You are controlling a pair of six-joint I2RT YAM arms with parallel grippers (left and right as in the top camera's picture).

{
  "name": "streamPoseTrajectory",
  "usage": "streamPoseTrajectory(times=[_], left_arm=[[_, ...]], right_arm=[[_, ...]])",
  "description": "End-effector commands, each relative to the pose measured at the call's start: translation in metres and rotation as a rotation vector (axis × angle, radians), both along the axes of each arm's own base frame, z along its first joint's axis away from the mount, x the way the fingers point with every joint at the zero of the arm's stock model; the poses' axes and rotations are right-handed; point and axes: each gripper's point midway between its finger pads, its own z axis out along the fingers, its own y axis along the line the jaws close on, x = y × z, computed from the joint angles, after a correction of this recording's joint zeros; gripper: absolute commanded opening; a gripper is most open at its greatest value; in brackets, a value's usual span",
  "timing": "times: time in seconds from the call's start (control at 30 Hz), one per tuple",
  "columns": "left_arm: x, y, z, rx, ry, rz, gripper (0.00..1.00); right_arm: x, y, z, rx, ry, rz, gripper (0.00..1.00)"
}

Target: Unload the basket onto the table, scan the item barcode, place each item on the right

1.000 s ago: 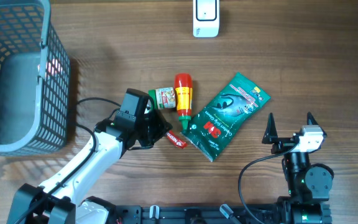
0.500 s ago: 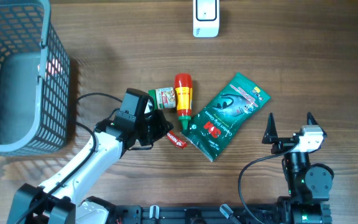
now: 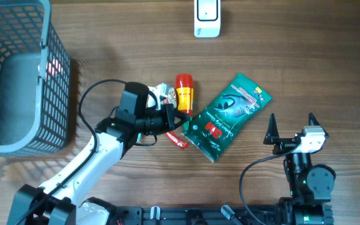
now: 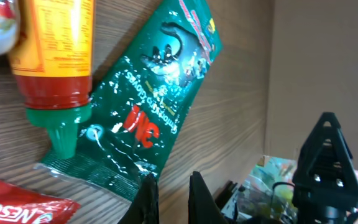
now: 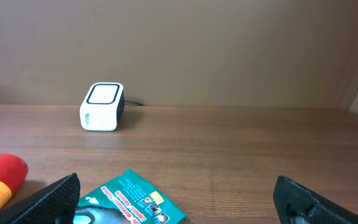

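The grey basket point(image 3: 58, 94) at the table's point(image 3: 292, 62) far left corner has a small red-and-white item by its right wall. Green packet point(image 3: 227, 115) and red bottle point(image 3: 184, 94) lie mid-table, the scanner point(image 3: 206, 17) at the far edge. The left gripper point(image 3: 171, 119) is closed on nothing, beside the bottle. The right gripper point(image 3: 291, 127) stands wide, empty, bare wood around.

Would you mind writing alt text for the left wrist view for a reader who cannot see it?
A green 3M packet lies diagonally on the wooden table, with a red and yellow bottle, green cap downward, just left of it. The left gripper shows at the bottom edge, a red Nescafe sachet at bottom left.
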Motion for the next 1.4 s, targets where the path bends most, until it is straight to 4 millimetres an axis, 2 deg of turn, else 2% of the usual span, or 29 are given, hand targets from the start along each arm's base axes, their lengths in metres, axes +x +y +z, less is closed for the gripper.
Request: streamPoseTrajectory(times=[0.0, 0.3, 0.57, 0.73, 0.87, 1.13, 1.23, 1.37], left_arm=[[0.002, 0.001, 0.007, -0.036, 0.066, 0.062, 0.04], [0.006, 0.005, 0.002, -0.146, 0.478, 0.384, 0.04], [0.007, 0.005, 0.003, -0.150, 0.484, 0.394, 0.04], [0.018, 0.005, 0.015, -0.141, 0.353, 0.369, 0.04], [0.039, 0.006, 0.048, -0.102, 0.121, 0.378, 0.04], [0.074, 0.016, 0.142, -0.017, -0.231, 0.376, 0.04], [0.084, 0.032, 0.176, 0.095, -0.342, 0.413, 0.04], [0.092, 0.070, 0.223, 0.289, -0.491, 0.490, 0.04]], right_arm=[[0.000, 0.004, 0.000, -0.008, -0.002, 0.022, 1.00], [0.000, 0.004, 0.000, -0.008, -0.002, 0.022, 1.00], [0.000, 0.004, 0.000, -0.008, -0.002, 0.022, 1.00], [0.000, 0.004, 0.000, -0.008, -0.002, 0.022, 1.00], [0.000, 0.004, 0.000, -0.008, -0.002, 0.022, 1.00], [0.000, 0.004, 0.000, -0.008, -0.002, 0.022, 1.00], [0.000, 0.004, 0.000, -0.008, -0.002, 0.022, 1.00], [0.000, 0.004, 0.000, -0.009, -0.002, 0.022, 1.00]])
